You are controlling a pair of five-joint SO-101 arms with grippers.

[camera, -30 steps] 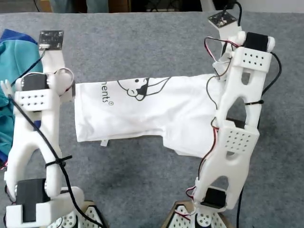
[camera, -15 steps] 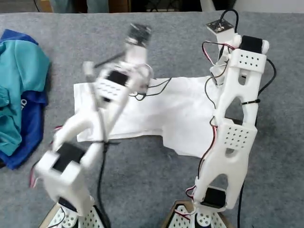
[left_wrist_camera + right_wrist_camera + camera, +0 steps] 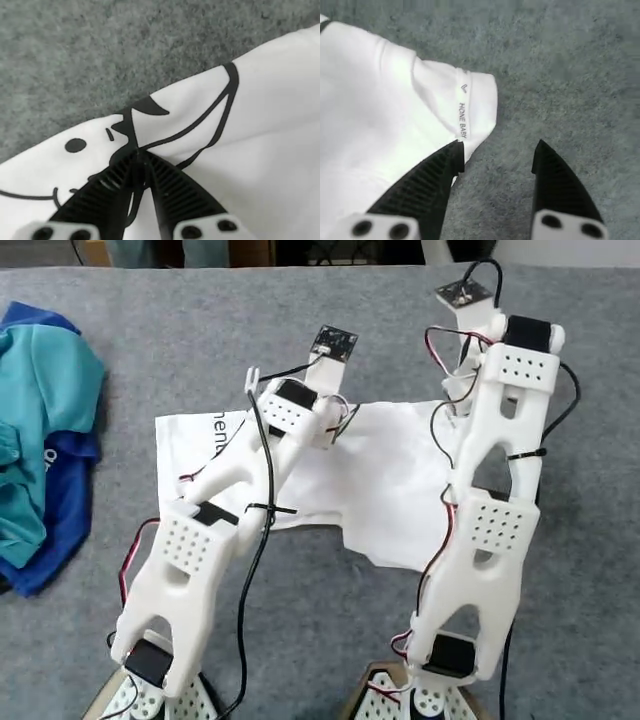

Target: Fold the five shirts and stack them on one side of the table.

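Note:
A white shirt (image 3: 385,480) with a black drawing lies spread across the middle of the grey table. My left gripper (image 3: 335,425) is over the shirt's far edge near the drawing. In the left wrist view this gripper (image 3: 139,159) is shut, its tips resting on the printed white shirt (image 3: 260,125). My right gripper (image 3: 458,405) is at the shirt's right far corner. In the right wrist view it (image 3: 497,152) is open, with one finger (image 3: 440,170) over a hemmed corner of the white shirt (image 3: 380,110) and the other over bare carpet.
A teal shirt (image 3: 45,430) lies crumpled on a blue shirt (image 3: 62,515) at the table's left edge. Grey carpet (image 3: 300,630) covers the table, bare in front of the white shirt and along the far side.
My left arm has swung from the shirt's left edge to over its far middle. The right arm has barely moved.

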